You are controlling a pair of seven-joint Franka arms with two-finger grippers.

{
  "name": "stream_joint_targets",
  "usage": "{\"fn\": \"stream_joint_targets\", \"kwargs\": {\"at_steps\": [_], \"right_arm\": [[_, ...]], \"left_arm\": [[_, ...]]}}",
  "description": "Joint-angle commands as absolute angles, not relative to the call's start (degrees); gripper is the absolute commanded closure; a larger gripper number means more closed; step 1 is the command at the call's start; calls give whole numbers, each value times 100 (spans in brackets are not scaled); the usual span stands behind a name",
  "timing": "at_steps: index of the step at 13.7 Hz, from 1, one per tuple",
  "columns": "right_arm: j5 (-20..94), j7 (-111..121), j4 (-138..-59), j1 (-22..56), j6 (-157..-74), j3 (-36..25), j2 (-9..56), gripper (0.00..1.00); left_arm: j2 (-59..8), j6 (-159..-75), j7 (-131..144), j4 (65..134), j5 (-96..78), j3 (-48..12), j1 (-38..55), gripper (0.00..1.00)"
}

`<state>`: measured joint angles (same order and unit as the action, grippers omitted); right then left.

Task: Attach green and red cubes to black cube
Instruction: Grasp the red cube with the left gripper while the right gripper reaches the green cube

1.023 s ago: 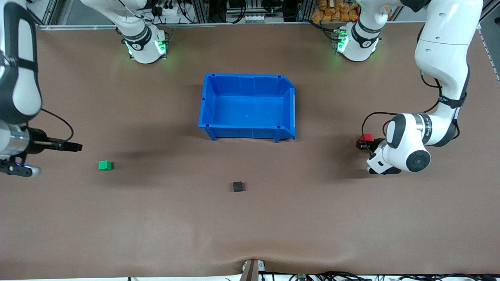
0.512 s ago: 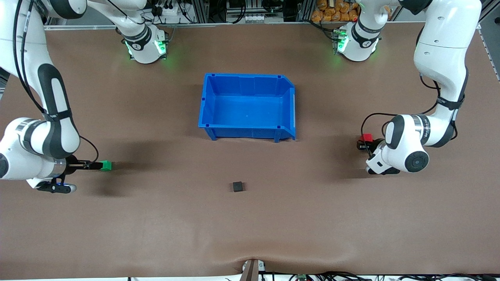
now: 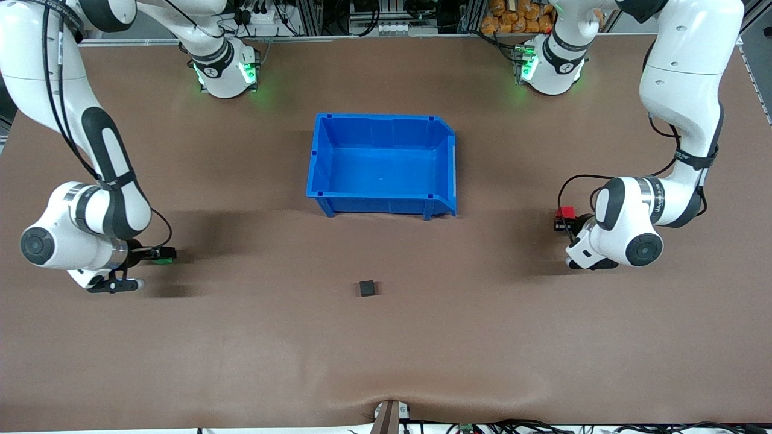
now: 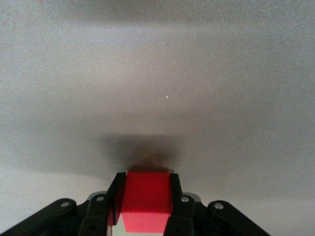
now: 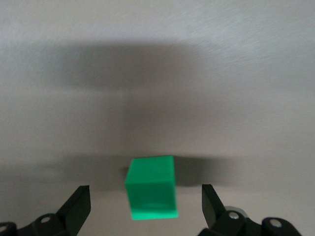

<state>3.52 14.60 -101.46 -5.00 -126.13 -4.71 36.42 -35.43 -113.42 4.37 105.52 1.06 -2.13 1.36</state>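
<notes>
The black cube (image 3: pixel 367 288) sits alone on the table, nearer to the front camera than the blue bin. The red cube (image 3: pixel 565 212) is clamped between the fingers of my left gripper (image 3: pixel 561 222), low at the table toward the left arm's end; the left wrist view shows the red cube (image 4: pixel 146 200) held between both fingers. The green cube (image 3: pixel 160 260) lies on the table toward the right arm's end. My right gripper (image 3: pixel 161 254) is open and down around it; in the right wrist view the green cube (image 5: pixel 151 188) sits between the spread fingers, touching neither.
An empty blue bin (image 3: pixel 319 158) stands at mid-table, farther from the front camera than the black cube. Both arm bases stand along the table's back edge.
My right arm swung in from the table's end and lowered its open gripper around the green cube. My left gripper stayed almost still with the red cube.
</notes>
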Motion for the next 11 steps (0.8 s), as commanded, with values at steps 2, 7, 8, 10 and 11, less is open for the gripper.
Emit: {"fn": "stream_joint_targets", "kwargs": {"at_steps": [2,7,8,10,11], "right_arm": [[369,1827,-10213,-510,-12849,-483,3647,33],[360,2715,-10230,-598,-13105,-483,3709,100],[360,2725,-10230,-589,-13096,-483,3726,100],[360,2733,-10230,-589,-13087,-483,3727,100],[360,2751,-10222,-589,-13087,-483,3727,100]], "left_arm": [[-3516,-11338,475,10503,123,-229,97,84],[-3752,-11312,1379,9697,106,-237,158,83],[-3883,-11312,1397,9468,18,-237,184,83],[-4226,-11312,1616,8993,-315,-229,167,84],[-4358,-11312,1782,8843,-447,-229,202,84]]}}
